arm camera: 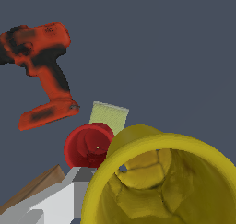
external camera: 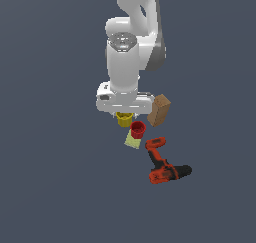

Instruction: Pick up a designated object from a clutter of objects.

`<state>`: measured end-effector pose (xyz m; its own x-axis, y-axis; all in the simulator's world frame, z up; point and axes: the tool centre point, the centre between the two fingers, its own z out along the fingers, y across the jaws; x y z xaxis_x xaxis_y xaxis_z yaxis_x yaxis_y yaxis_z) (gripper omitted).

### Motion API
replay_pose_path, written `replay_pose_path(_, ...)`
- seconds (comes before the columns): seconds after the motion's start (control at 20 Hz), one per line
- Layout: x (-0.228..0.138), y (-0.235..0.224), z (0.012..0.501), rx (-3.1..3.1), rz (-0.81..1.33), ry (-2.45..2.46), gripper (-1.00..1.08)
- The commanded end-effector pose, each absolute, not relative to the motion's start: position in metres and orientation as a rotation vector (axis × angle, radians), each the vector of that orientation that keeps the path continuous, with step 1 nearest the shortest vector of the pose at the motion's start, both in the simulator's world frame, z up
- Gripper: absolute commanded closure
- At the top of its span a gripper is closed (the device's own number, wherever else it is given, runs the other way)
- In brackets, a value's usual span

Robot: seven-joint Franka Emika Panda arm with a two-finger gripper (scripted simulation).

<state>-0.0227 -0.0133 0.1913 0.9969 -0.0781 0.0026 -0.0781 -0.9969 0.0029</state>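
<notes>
The yellow cup (arm camera: pixel 161 181) sits directly beneath the gripper (external camera: pixel 124 112), mouth upward and touching the red cup (external camera: pixel 137 129) in the clutter beside the box (external camera: pixel 160 110). One finger (arm camera: pixel 60 197) stands outside its rim; whether the jaws grip it cannot be told
</notes>
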Motion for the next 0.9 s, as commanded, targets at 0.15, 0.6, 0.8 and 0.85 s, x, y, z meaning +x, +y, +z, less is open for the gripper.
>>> replay_pose_path(0.15, -0.015, 0.015, 0.246, 3.135, 0.004, -0.123, 1.08)
replay_pose_path(0.6, -0.001, 0.062, 0.332, 3.137, 0.002, -0.121, 1.08)
replay_pose_path(0.8, 0.005, 0.079, 0.365, 3.137, 0.001, -0.121, 1.08)
replay_pose_path(0.85, 0.007, 0.083, 0.371, 3.138, 0.001, -0.121, 1.08)
